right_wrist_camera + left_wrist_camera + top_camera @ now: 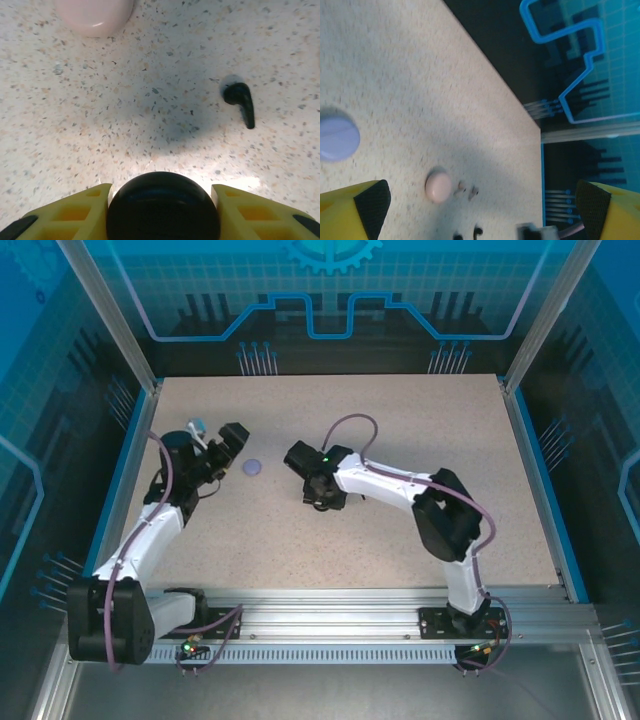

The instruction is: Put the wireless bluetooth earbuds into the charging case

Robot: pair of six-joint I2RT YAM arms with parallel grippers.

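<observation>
My right gripper (162, 202) is shut on a round black charging case (163, 210), its yellow fingers (85, 202) tight against both sides, low over the table. One black earbud (240, 102) lies loose ahead and to the right. A pale pink case (95, 15) sits further ahead. My left gripper (480, 210) is open and raised, with nothing between its fingers. Below it lie the pink case (438, 186), two pink earbuds (461, 187) beside it, and black earbuds (478, 231). A lilac case (253, 468) rests between the two grippers (225, 445) (322, 490). Lilac earbuds are hidden.
The speckled table (400, 440) has a blue raised rim (535, 480) on its sides. Wide bare room lies to the right and at the back. An aluminium rail (330, 625) runs along the near edge.
</observation>
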